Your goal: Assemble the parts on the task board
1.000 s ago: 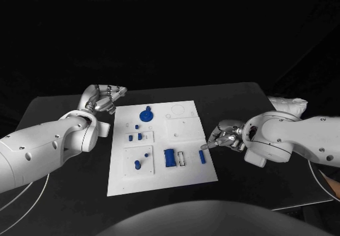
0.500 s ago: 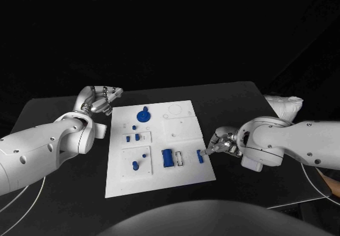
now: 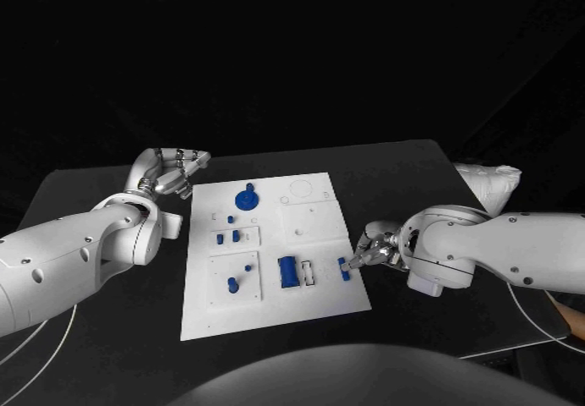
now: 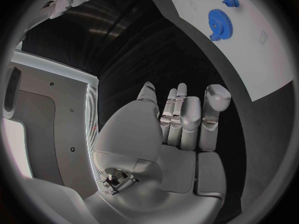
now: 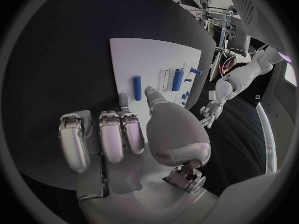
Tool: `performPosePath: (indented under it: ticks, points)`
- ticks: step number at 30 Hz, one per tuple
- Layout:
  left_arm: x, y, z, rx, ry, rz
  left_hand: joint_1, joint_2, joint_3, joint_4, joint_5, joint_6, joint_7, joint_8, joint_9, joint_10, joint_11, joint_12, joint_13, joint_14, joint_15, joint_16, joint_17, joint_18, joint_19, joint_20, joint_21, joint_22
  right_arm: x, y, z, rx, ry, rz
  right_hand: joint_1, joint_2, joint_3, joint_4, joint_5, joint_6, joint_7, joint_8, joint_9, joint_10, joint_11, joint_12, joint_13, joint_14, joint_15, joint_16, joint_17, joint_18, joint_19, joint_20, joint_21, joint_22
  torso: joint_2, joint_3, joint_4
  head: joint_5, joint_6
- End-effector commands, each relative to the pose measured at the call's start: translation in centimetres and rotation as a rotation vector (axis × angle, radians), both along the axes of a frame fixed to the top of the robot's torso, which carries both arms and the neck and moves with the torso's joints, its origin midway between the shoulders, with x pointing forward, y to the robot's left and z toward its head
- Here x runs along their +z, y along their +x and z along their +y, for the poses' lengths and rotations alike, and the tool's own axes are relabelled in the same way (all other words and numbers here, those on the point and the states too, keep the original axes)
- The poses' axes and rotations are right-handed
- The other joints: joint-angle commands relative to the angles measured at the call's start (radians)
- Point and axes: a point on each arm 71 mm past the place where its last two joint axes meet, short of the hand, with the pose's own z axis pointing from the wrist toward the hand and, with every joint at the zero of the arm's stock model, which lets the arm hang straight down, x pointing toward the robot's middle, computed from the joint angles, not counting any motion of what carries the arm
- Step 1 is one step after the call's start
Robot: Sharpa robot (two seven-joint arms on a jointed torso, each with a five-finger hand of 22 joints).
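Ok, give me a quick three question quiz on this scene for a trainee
1. True or false: the left hand holds a blue part.
2. Which hand is nearest the small blue cylinder at the task board edge? A) left B) right
3. Fill in: the blue gear lies at the board's ___ end, far or near.

Key: 1 false; 2 B, the right hand; 3 far.

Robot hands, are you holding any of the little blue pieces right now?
No. The right hand reaches toward a small blue bar at the board's edge without gripping it. The left hand is empty beside the board.
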Motion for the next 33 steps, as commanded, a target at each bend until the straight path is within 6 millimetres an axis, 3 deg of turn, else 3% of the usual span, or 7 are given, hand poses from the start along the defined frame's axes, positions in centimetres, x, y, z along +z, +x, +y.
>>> performPosePath:
  ticks: [1, 10, 15, 16, 17, 19, 33]
  points:
    - [0.1, 0.0, -0.2, -0.020, -0.005, -0.001, 0.006, 0.007, -0.010, 0.001, 0.003, -0.006, -0.002, 0.003, 0.001, -0.001, -0.002, 0.001, 0.002, -0.006, -0.002, -0.004, -0.002, -0.006, -0.006, -0.002, -0.006, 0.049, -0.2, 0.1, 0.0, -0.013, -0.020, -0.007, 0.018, -0.003, 0.006, -0.015, -0.008, -0.010, 0.000, 0.011, 0.005, 0.107, 0.006, 0.003, 0.263, 0.102, 0.006, 0.004, 0.263, -0.007, 0.104, 0.005, 0.004, 0.263, 0.000, -0.0002, 0.0010, -0.002, 0.000]
    - [0.1, -0.1, -0.3, -0.020, -0.004, -0.001, 0.006, 0.007, -0.010, 0.001, 0.003, -0.005, -0.002, 0.003, 0.001, 0.000, -0.002, 0.001, 0.002, -0.006, -0.002, -0.004, -0.002, -0.007, -0.005, -0.002, -0.006, 0.050, -0.7, 0.2, 0.0, -0.032, -0.014, 0.028, 0.035, -0.009, 0.021, -0.038, -0.013, -0.022, -0.001, 0.038, 0.023, 0.107, 0.007, 0.003, 0.263, 0.102, 0.007, 0.004, 0.263, -0.007, 0.104, 0.007, 0.004, 0.263, 0.000, -0.0009, 0.0005, 0.000, 0.000]
    - [0.1, -0.1, -0.3, -0.020, -0.005, -0.001, 0.006, 0.007, -0.010, 0.001, 0.003, -0.005, -0.002, 0.003, 0.001, 0.000, -0.002, 0.001, 0.002, -0.006, -0.002, -0.004, -0.002, -0.007, -0.005, -0.002, -0.006, 0.050, -0.9, 0.3, 0.2, -0.031, -0.017, 0.036, 0.042, -0.002, 0.032, -0.045, -0.022, -0.018, -0.003, 0.055, 0.032, 0.107, 0.005, 0.003, 0.263, 0.102, 0.006, 0.004, 0.263, -0.007, 0.104, 0.006, 0.004, 0.263, 0.000, -0.0004, 0.0016, 0.000, 0.000]
    - [0.1, -0.1, -0.3, -0.020, -0.005, -0.001, 0.006, 0.007, -0.010, 0.001, 0.003, -0.005, -0.002, 0.003, 0.001, 0.000, -0.002, 0.001, 0.002, -0.006, -0.002, -0.004, -0.002, -0.007, -0.005, -0.002, -0.006, 0.050, -0.9, 0.3, 0.2, -0.029, -0.018, 0.037, 0.043, 0.001, 0.035, -0.046, -0.037, -0.017, -0.004, 0.061, 0.035, 0.107, 0.004, 0.003, 0.263, 0.102, 0.005, 0.004, 0.263, -0.007, 0.104, 0.006, 0.004, 0.263, -0.001, -0.0004, 0.0016, 0.000, 0.000]
    - [0.1, -0.1, -0.3, -0.021, -0.005, -0.001, 0.006, 0.007, -0.010, 0.001, 0.003, -0.005, -0.002, 0.003, 0.001, 0.000, -0.002, 0.001, 0.002, -0.006, -0.002, -0.004, -0.002, -0.007, -0.005, -0.002, -0.006, 0.050, -0.9, 0.4, 0.3, -0.028, -0.019, 0.038, 0.039, 0.006, 0.037, -0.044, -0.078, -0.021, -0.005, 0.067, 0.040, 0.107, 0.003, 0.003, 0.263, 0.102, 0.004, 0.004, 0.263, -0.007, 0.104, 0.005, 0.004, 0.263, -0.001, -0.0006, 0.0018, 0.000, 0.000]
    - [0.1, -0.1, -0.3, -0.020, -0.005, -0.001, 0.006, 0.007, -0.010, 0.001, 0.003, -0.005, -0.002, 0.003, 0.001, 0.000, -0.002, 0.001, 0.002, -0.006, -0.002, -0.004, -0.002, -0.007, -0.005, -0.002, -0.006, 0.050, -1.0, 0.4, 0.3, -0.026, -0.021, 0.041, 0.037, 0.011, 0.039, -0.043, -0.106, -0.026, -0.005, 0.074, 0.044, 0.107, 0.003, 0.003, 0.263, 0.102, 0.004, 0.004, 0.263, -0.007, 0.104, 0.005, 0.004, 0.263, -0.001, 0.0000, 0.0011, 0.002, 0.000]
    - [0.1, -0.1, -0.4, -0.022, -0.005, 0.000, 0.006, 0.008, -0.011, 0.001, 0.003, -0.005, -0.002, 0.003, 0.001, 0.000, -0.002, 0.001, 0.002, -0.006, -0.002, -0.004, -0.002, -0.007, -0.005, -0.002, -0.006, 0.050, -1.5, 0.5, 0.3, -0.017, -0.049, 0.076, 0.044, 0.013, 0.046, -0.055, -0.126, -0.022, -0.012, 0.118, 0.074, 0.107, -0.003, 0.003, 0.263, 0.102, -0.001, 0.004, 0.263, -0.007, 0.104, 0.001, 0.004, 0.263, 0.000, -0.0005, 0.0007, 0.001, 0.000]
